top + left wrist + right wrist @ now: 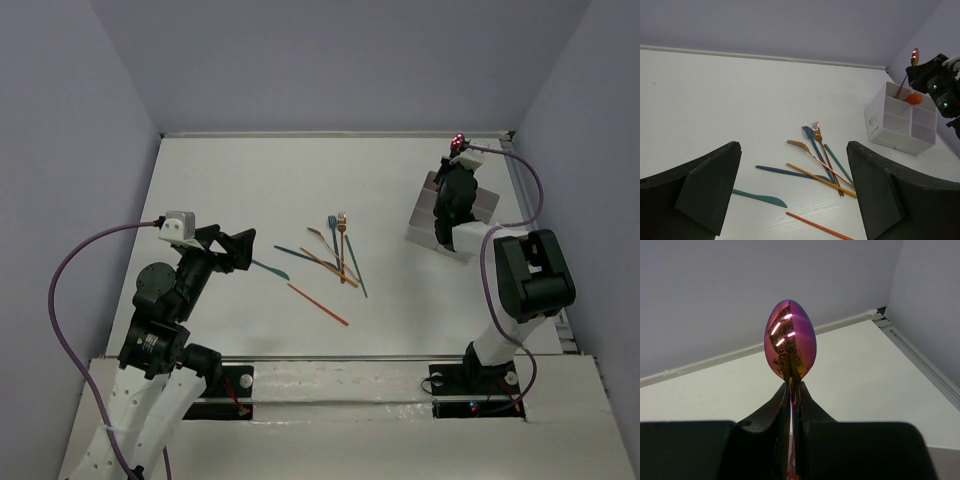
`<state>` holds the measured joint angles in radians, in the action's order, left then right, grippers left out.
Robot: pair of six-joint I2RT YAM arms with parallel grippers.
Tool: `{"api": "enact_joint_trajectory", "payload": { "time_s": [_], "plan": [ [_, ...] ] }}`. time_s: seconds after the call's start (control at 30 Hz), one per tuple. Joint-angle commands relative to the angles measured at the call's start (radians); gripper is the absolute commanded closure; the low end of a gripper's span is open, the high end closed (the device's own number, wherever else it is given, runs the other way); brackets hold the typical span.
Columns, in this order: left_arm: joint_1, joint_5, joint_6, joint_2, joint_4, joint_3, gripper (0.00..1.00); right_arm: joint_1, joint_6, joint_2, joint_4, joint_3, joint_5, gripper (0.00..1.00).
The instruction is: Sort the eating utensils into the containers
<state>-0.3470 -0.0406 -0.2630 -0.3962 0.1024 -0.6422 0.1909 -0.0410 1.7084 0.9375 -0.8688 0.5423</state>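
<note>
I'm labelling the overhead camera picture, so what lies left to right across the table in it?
Black left claw → teal plastic knife → lone orange stick → white four-compartment box. Left out: the crossed utensil pile, and the right claw holding a shiny pink spoon over the box.

A white table (250, 180) sits inside a three-sided booth. The back wall (340, 60), left wall (60, 150) and right wall (600, 110) are plain pale lavender-grey. The light is even and the shadows are soft. A metal rail (340, 358) crosses the table's near edge.
</note>
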Motion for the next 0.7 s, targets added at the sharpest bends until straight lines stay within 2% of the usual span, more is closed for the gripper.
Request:
{"api": "enact_joint_trajectory", "payload": {
  "time_s": [0.0, 0.17, 0.47, 0.67],
  "plan": [
    [-0.006, -0.001, 0.019, 0.008, -0.044, -0.040, 0.01, -0.001, 0.006, 0.006, 0.145, 0.010, 0.013, 0.93],
    [-0.006, 0.002, 0.019, 0.008, -0.044, -0.040, 0.01, -0.001, -0.013, 0.005, 0.158, 0.048, -0.005, 0.90],
    [-0.006, 0.010, 0.016, 0.010, -0.044, -0.040, 0.01, 0.008, -0.010, -0.094, 0.113, 0.082, -0.054, 0.59],
    [-0.006, 0.016, 0.016, 0.013, -0.043, -0.040, 0.01, 0.018, -0.036, -0.197, -0.008, 0.073, -0.146, 0.57]
  ]
}}
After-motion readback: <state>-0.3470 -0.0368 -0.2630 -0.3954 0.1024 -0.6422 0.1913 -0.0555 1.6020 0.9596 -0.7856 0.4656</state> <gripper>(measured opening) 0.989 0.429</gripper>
